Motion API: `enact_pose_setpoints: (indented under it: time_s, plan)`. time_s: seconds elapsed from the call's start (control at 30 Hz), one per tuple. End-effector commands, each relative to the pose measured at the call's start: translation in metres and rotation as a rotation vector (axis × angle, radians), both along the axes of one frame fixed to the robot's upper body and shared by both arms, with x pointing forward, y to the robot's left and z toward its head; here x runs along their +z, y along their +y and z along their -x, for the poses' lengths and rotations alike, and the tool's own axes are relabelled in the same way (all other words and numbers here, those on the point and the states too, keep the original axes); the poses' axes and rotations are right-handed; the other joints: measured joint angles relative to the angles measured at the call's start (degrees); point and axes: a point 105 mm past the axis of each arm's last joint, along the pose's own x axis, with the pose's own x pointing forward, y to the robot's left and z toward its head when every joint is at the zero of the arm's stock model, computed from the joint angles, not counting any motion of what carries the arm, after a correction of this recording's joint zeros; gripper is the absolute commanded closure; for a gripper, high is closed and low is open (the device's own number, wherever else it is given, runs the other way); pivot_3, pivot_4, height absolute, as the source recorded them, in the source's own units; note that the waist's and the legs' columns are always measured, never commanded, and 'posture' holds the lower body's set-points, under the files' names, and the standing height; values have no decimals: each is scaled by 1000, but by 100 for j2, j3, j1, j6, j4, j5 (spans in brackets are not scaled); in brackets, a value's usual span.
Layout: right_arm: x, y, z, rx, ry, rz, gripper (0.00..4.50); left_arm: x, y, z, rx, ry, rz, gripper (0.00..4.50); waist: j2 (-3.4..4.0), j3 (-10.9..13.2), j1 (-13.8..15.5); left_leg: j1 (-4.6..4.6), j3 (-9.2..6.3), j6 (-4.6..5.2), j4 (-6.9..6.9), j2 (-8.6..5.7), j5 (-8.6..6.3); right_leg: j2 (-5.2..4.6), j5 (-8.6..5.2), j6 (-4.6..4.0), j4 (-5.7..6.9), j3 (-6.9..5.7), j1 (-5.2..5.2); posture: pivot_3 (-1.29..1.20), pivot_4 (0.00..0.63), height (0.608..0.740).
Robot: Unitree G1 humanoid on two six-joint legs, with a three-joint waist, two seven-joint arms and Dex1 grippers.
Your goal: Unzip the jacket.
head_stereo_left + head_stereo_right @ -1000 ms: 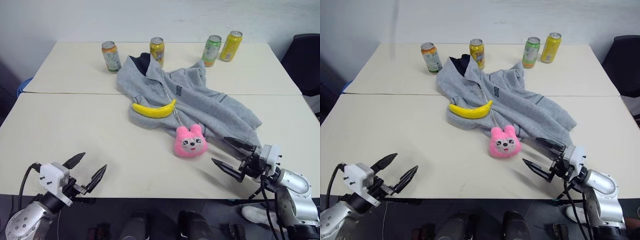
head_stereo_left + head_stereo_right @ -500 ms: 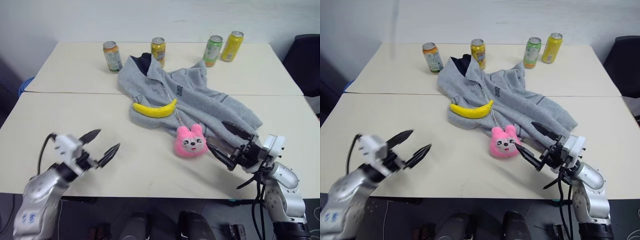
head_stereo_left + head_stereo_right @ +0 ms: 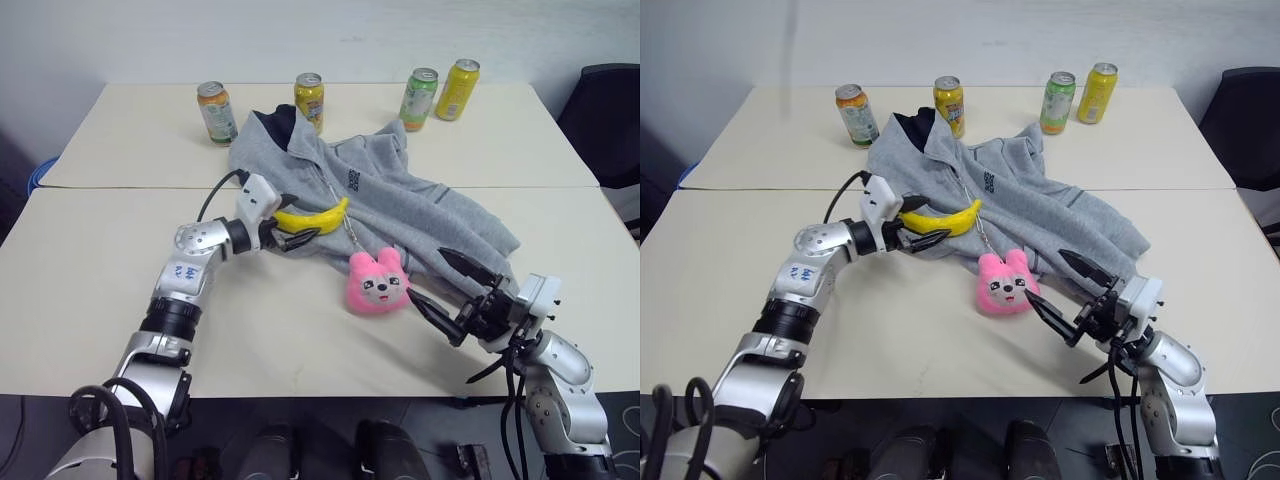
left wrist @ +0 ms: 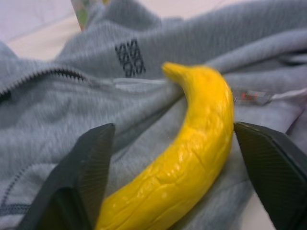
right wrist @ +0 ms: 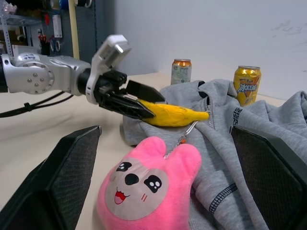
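We have our left gripper (image 3: 297, 237) reaching over the table (image 3: 120, 250) with its fingers spread on either side of the near end of the banana (image 3: 312, 216), not yet pressed onto it as far as we can tell, while our right gripper (image 3: 452, 293) hangs wide open and empty over the table, beside the pink plush toy (image 3: 378, 283). The jacket (image 3: 400, 200) lies spread across the middle of the table, hood toward the cans (image 3: 309, 98), its zipper (image 3: 338, 196) running down the front toward us, with the banana lying across it and the toy sitting at its lower end. Our worry is that the banana is smooth, curved and tapering, so a pinch near its end may let it roll or squirt out sideways. The fingers also sit very close to the soft fleece, and we judge they could snag a fold and drag the whole garment, bunching the zipper line. The fleece is loose, napped and rumpled, with darker seams and a small printed logo (image 4: 128, 57); it will likely shift under any pull. The toy is rounded, fuzzy and light, and seems tied to the zipper by a thin chain, so moving one may tug the other.
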Motion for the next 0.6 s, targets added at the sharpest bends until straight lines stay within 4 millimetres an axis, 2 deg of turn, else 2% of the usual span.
enact_pose_setpoints:
  time_s: [0.03,0.13,0.2,0.27,0.37,0.47,0.53,0.57,0.6]
  plan:
    - [11,2,6,-16,-57,-6,0,1,-5,2,-74,-1,-63,1678,-2,1,1,0,0,0,2,0,0,-1,0,0,2,1,0,0,150,740]
    - [12,2,6,-24,-59,-11,0,6,-2,-1,-65,-21,-39,2583,-2,1,-1,0,-1,0,5,0,0,-2,0,1,5,3,0,0,150,740]
    - [12,3,4,-22,-62,-16,0,21,2,0,-56,-52,60,3192,-2,1,-5,0,-3,0,5,0,0,-3,0,1,5,2,0,0,150,740]
    - [13,6,3,-7,-67,-20,0,39,15,-1,2,-123,170,3483,-3,2,-19,-1,-3,0,5,1,0,-6,0,1,5,2,-2,0,150,740]
    - [18,14,1,41,-79,-28,0,59,60,0,207,-225,319,3494,-6,4,-46,0,-5,0,6,4,0,-31,0,1,6,6,-3,0,150,740]
    - [21,25,2,113,-91,-24,0,64,113,16,439,-279,375,3494,-6,4,-136,2,-8,-1,0,6,1,-35,0,0,5,13,-2,0,150,740]
    - [22,35,8,210,-116,23,0,63,152,38,633,-291,318,3494,-8,5,-157,2,-14,-4,-2,8,2,-36,0,0,5,23,-2,0,150,740]
    - [21,41,11,266,-116,40,0,61,178,57,764,-278,320,3494,-10,6,-178,2,-14,-4,-3,8,1,-35,0,0,3,24,-2,0,150,740]
    - [21,44,13,302,-114,49,0,59,193,71,850,-267,322,3494,-12,7,-216,2,-15,-4,-5,8,1,-36,0,0,2,34,-2,0,150,740]
